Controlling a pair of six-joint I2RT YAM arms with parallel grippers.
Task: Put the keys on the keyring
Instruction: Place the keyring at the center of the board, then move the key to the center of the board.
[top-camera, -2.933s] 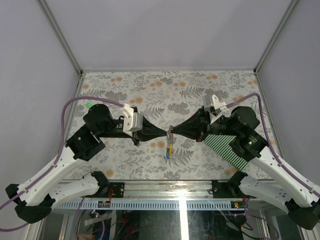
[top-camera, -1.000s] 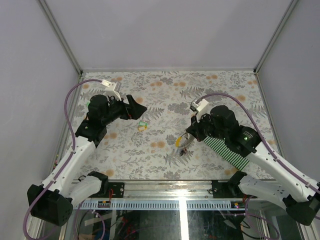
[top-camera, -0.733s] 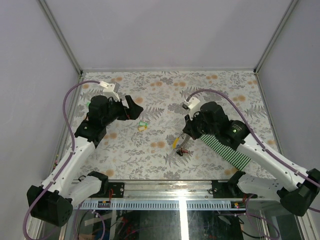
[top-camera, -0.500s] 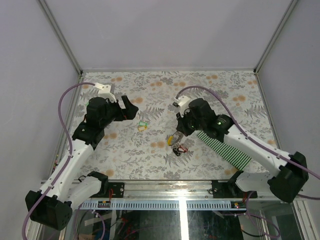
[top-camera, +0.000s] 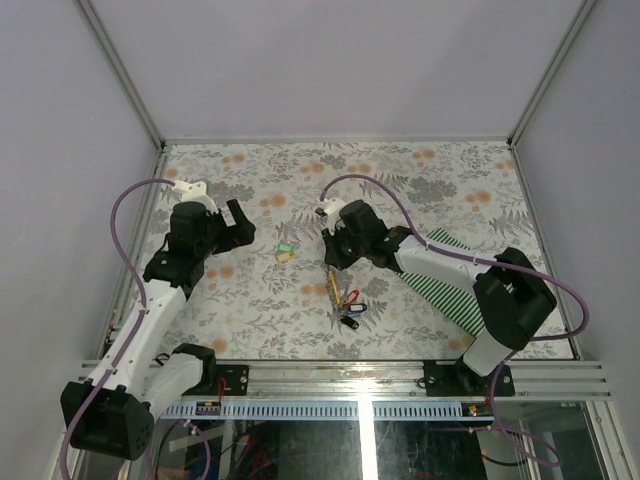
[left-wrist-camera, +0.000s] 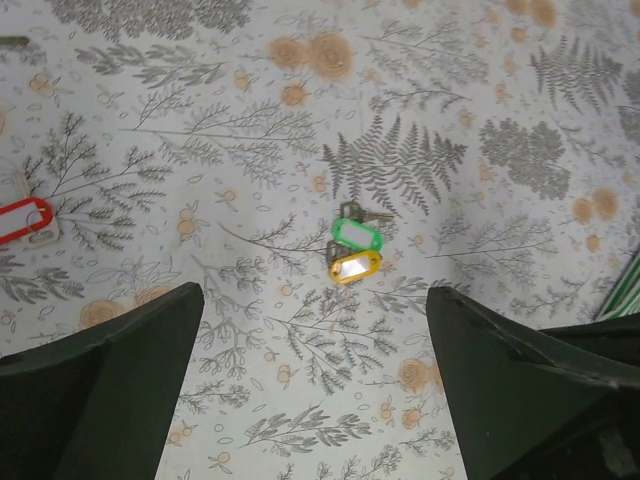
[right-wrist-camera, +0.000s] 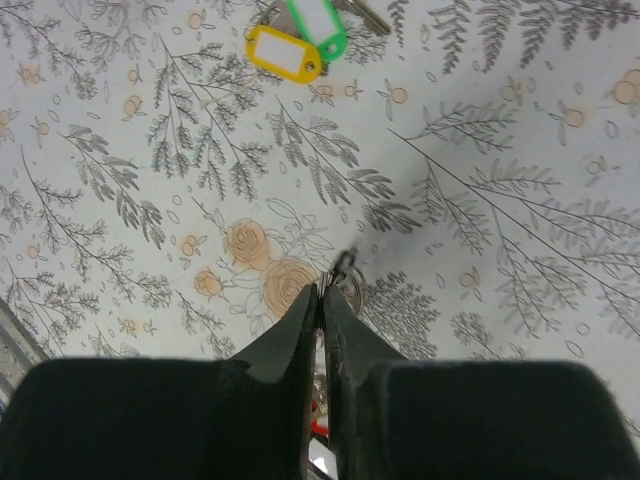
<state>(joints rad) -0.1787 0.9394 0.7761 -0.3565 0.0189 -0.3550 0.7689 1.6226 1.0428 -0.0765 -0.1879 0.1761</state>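
Left claw (left-wrist-camera: 310, 300) agape, right claw (right-wrist-camera: 320, 292) pinched

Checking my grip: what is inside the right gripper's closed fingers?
A bit of silvery keyring pokes out past the right gripper tips; a red key tag shows below. The fingers hide how much is pinched.

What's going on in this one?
The right gripper is shut on the thin silvery metal keyring, low over the floral-patterned table, with red-, black- and blue-tagged keys bunched at its lower end. The left gripper is open and holds nothing, pointed toward a green-tagged key and a yellow-tagged key lying loose together on the table.
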